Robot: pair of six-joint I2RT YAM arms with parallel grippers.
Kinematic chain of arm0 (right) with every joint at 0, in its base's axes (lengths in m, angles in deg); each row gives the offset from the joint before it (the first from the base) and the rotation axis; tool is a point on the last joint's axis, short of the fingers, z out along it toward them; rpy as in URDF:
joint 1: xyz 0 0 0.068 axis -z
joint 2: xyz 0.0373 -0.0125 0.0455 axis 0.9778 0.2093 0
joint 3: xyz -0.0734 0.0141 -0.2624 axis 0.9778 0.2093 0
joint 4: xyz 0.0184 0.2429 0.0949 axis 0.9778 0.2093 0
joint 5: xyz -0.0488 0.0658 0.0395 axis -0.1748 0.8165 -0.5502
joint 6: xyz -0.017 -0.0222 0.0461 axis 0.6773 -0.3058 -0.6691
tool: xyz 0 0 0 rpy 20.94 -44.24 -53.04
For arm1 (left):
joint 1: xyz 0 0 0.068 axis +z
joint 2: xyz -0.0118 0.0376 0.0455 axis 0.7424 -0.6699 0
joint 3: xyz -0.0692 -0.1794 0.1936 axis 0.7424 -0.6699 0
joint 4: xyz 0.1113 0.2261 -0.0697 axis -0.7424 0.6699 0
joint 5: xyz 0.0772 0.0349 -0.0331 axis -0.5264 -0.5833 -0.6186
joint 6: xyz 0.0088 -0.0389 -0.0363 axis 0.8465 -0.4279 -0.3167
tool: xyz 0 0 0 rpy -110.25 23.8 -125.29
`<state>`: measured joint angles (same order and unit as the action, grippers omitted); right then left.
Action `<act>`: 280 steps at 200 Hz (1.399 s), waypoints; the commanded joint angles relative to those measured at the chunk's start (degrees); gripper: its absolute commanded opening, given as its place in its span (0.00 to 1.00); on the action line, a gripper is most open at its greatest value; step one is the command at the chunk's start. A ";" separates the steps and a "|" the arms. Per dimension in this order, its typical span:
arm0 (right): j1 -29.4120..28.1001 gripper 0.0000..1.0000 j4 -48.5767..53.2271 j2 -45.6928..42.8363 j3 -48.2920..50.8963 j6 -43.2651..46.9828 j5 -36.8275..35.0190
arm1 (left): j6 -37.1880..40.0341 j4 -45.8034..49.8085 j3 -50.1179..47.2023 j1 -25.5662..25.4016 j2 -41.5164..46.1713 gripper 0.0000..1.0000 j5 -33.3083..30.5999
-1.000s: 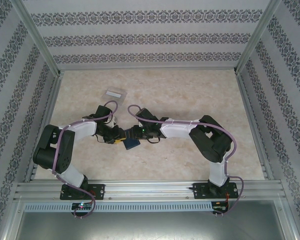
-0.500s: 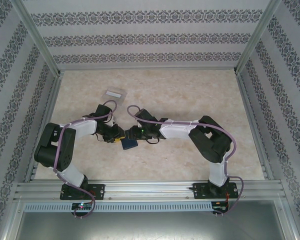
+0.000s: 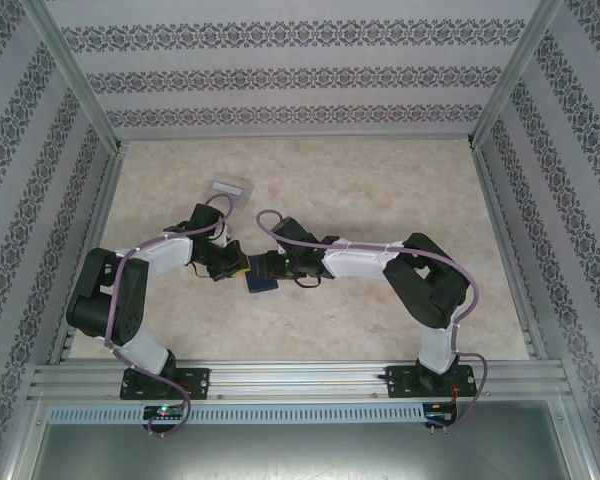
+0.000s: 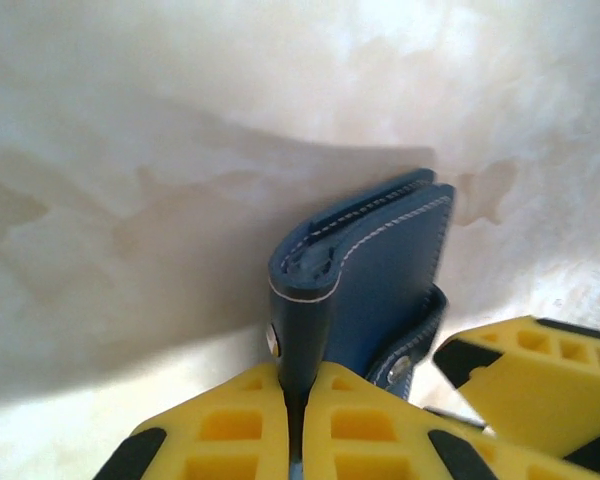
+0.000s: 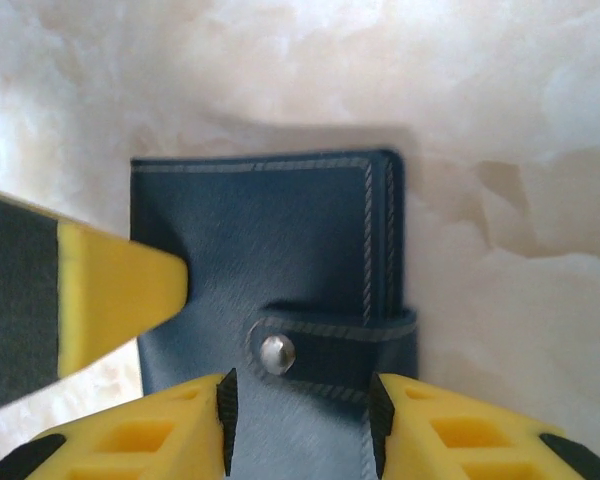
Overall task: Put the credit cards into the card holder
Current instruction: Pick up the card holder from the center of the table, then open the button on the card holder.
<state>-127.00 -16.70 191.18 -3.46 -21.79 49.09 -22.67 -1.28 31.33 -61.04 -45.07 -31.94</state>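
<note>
The card holder is seen on the marbled table, left of centre, where the 2 grippers meet. The left gripper is clamped on 1 edge of it, with the yellow fingers pressed together on the blue leather just below a snap stud. The right gripper is held over the end with the clasp tab, its fingers set apart (contact with the leather cannot be judged). A clear plastic box is seen further back, well apart
</note>
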 commanded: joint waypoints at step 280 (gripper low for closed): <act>-4.36 0.23 15.79 -1.33 -7.42 14.64 -22.52 | -0.97 6.27 7.48 -0.61 -1.11 0.00 15.24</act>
<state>-131.76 -4.18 188.49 -9.32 -6.16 29.04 -25.18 3.73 38.43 -61.06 -46.12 -19.46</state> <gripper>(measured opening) 0.271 0.053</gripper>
